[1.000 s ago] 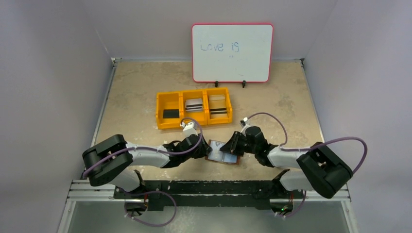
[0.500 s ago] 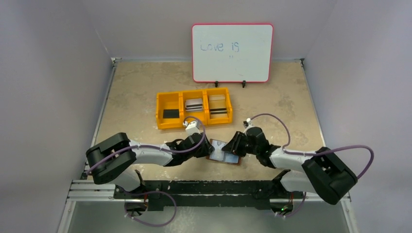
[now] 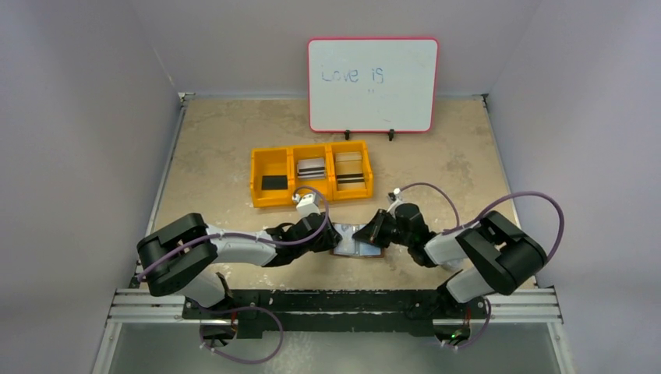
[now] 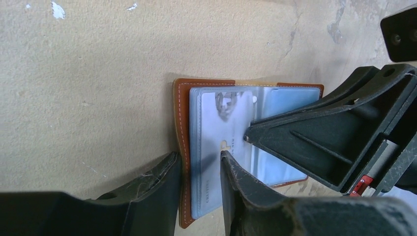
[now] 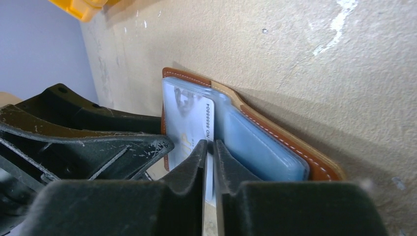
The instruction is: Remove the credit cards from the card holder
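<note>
card pinched at the open holder

beige counter (image 3: 234, 156) carries the open card holder (image 3: 357, 241) between both arms. right fingers (image 5: 210, 147) close on a pale card's (image 5: 189, 120) edge, its long axis running toward them. left fingers (image 4: 199, 164) straddle the holder's left flap, pinning it.

Brown white-stitched card holder (image 4: 183, 123), pale blue sleeves (image 5: 255, 142), yellow bin (image 3: 311, 173).

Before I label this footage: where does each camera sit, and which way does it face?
Top external: above and behind the arm bases, looking down at the table, both arms showing.
Left wrist: looks along the left gripper at the open card holder.
Right wrist: looks along the right gripper, jaws nearly together over a card.
All share the card holder.
</note>
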